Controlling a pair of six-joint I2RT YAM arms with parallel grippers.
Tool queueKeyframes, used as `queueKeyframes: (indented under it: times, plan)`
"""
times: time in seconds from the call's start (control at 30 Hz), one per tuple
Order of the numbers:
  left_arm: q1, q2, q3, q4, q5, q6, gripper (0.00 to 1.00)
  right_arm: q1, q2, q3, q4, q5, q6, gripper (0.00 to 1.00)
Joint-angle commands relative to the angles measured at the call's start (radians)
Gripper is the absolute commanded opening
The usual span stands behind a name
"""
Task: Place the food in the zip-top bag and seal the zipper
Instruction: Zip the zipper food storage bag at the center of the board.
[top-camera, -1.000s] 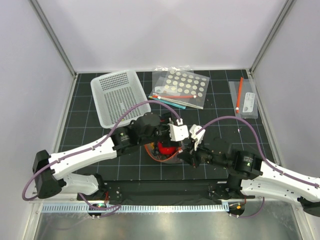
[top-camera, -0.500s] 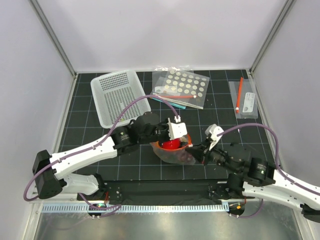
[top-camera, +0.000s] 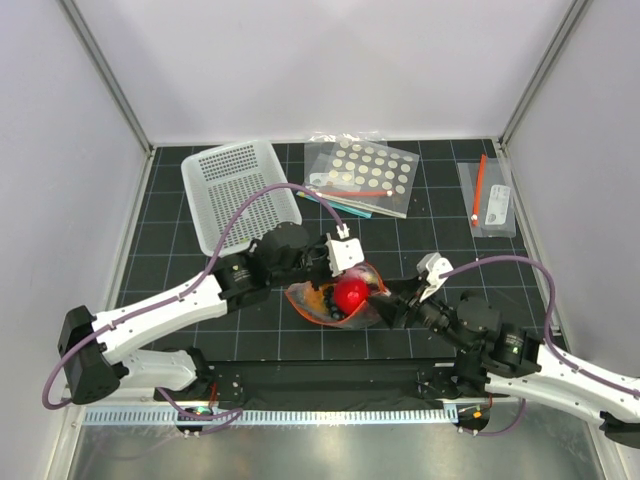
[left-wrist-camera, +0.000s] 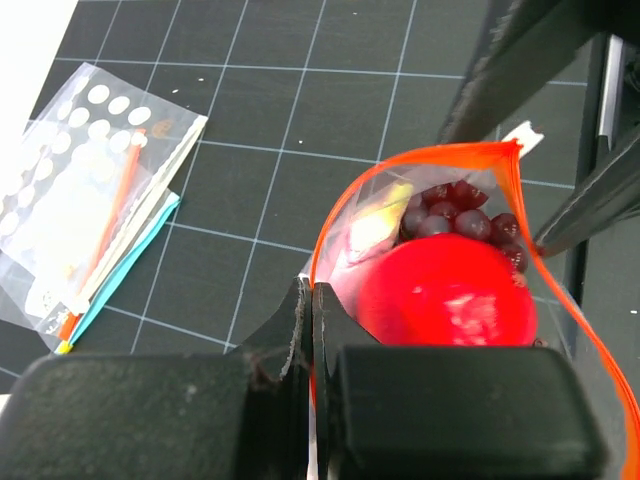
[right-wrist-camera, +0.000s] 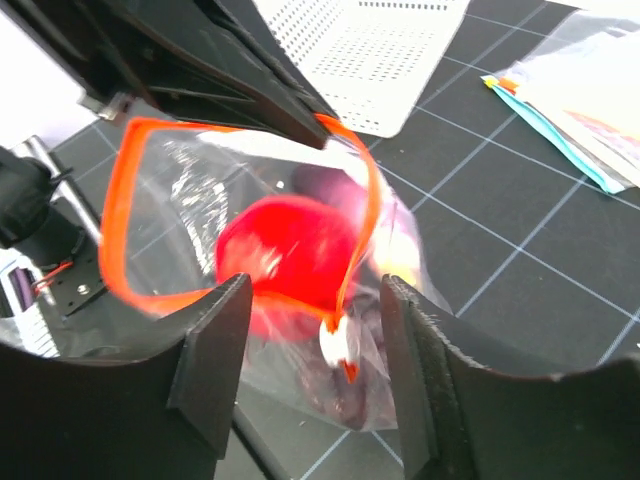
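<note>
2 fruits plainly inside the zip-top bag (top-camera: 312, 303), zipper (left-wrist-camera: 450, 152) not yet sealed

1 white basket (top-camera: 240, 195) lies at the far left of the table (top-camera: 440, 230), well apart from the work. Right of it, the left gripper (left-wrist-camera: 305, 300) has its fingers pressed together on the bag's left rim, pinching the plastic just under the red-orange strip. The bag sits near the middle of the table, between the 2 grippers, with its mouth gaping in a wide loop. Inside, the red apple (left-wrist-camera: 445, 300) fills most of the opening and the dark grape bunch (left-wrist-camera: 460, 222) lies to the left of it. A pale yellow piece (left-wrist-camera: 375, 228) beside the grapes may be the pineapple, though I cannot tell for sure.

At the bag's right corner, the right gripper (right-wrist-camera: 315, 310) has its fingers spread, with the end of the zipper and its small white tab hanging between them. I see neither pad touching it. Farther back lie a dotted bag (top-camera: 365, 170) and, at the far right, a labelled bag (top-camera: 490, 200), both untouched.

My judgement is that the filling looks done or nearly so. Sealing remains, which means bringing the 2 sides of the strip together and pressing along its whole width
</note>
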Motion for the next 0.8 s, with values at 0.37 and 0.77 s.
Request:
queueKeyframes:
  times: [0.37, 0.77]
  plan:
    - [0.005, -0.065, -0.028, 0.064, 0.056, -0.013, 0.00, 0.005, 0.065, -0.003, 0.102, 0.038, 0.010, 0.66]
    - [0.004, -0.068, -0.028, 0.067, 0.059, -0.017, 0.00, 0.005, 0.280, 0.080, 0.075, -0.025, 0.011, 0.37]
